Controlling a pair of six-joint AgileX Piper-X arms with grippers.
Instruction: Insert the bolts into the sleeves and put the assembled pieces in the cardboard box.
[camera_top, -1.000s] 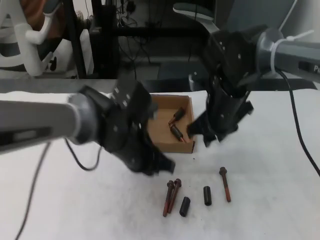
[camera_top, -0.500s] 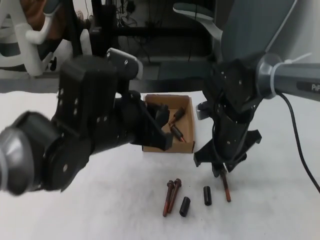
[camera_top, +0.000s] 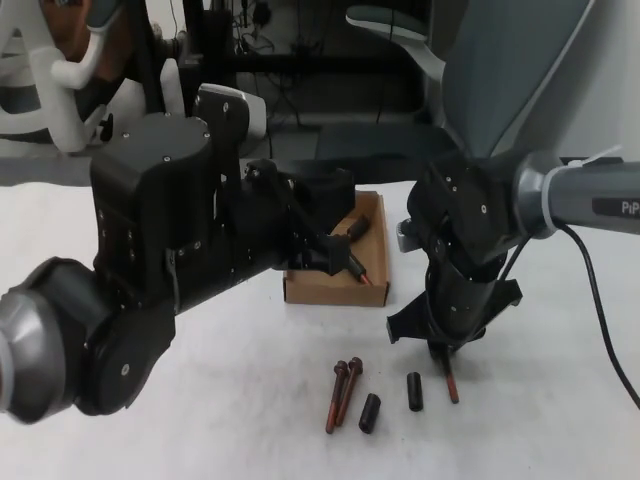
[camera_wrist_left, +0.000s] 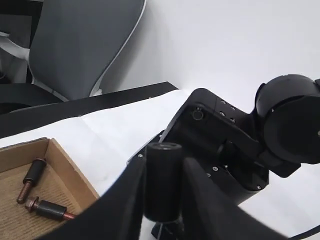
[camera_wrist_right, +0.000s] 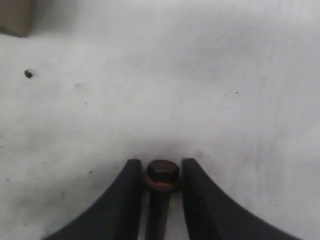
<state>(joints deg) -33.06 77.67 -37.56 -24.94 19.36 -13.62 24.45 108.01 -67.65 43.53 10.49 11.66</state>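
Left gripper pinches a black sleeve, held up near the cardboard box. Right gripper pinches a bolt lying on the white bench. Two assembled pieces lie in the box.

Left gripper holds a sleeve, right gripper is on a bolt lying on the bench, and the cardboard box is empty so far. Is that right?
Not the box part: the cardboard box already holds two assembled pieces, seen in the left wrist view. The rest stands: the left gripper holds a sleeve and the right gripper is on a bolt lying on the bench.
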